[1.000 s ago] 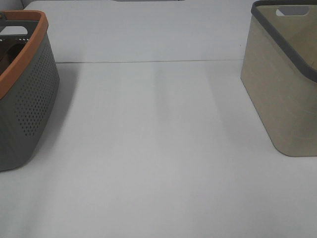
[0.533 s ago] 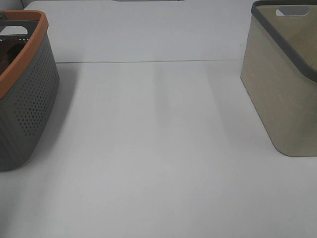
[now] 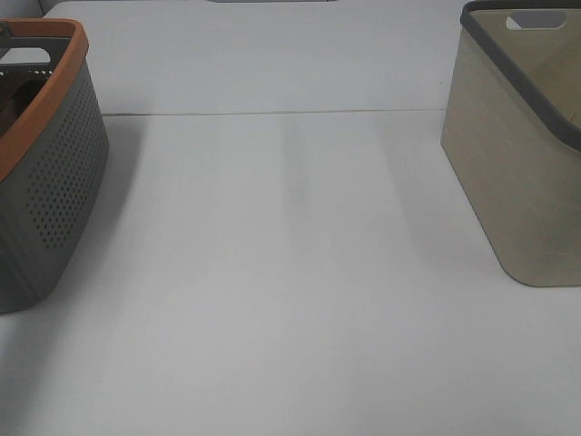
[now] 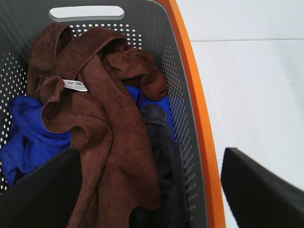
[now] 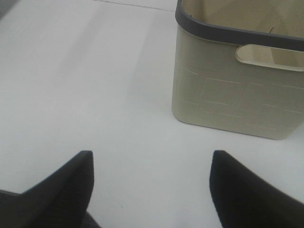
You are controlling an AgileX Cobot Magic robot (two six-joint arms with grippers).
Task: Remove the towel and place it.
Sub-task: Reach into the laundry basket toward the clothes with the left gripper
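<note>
The dark brown towel [image 4: 104,128] lies crumpled inside the grey basket with an orange rim [image 4: 190,95], its white tag [image 4: 75,85] facing up. It rests on a blue cloth [image 4: 28,137] and a dark grey cloth [image 4: 161,142]. My left gripper [image 4: 151,151] is open and empty above the basket, with one finger over the cloths and the other out over the rim. My right gripper [image 5: 152,153] is open and empty over the white table, short of the beige basket [image 5: 228,95]. Neither gripper shows in the exterior view.
In the exterior view the grey basket [image 3: 54,182] stands at the left edge and the beige basket with a dark grey rim [image 3: 517,173] at the right edge. White table [image 3: 290,272] spans between them. The beige basket's inside looks bare.
Nothing has visibly moved; only the shading inside the grey basket and on the table by it differs slightly.
</note>
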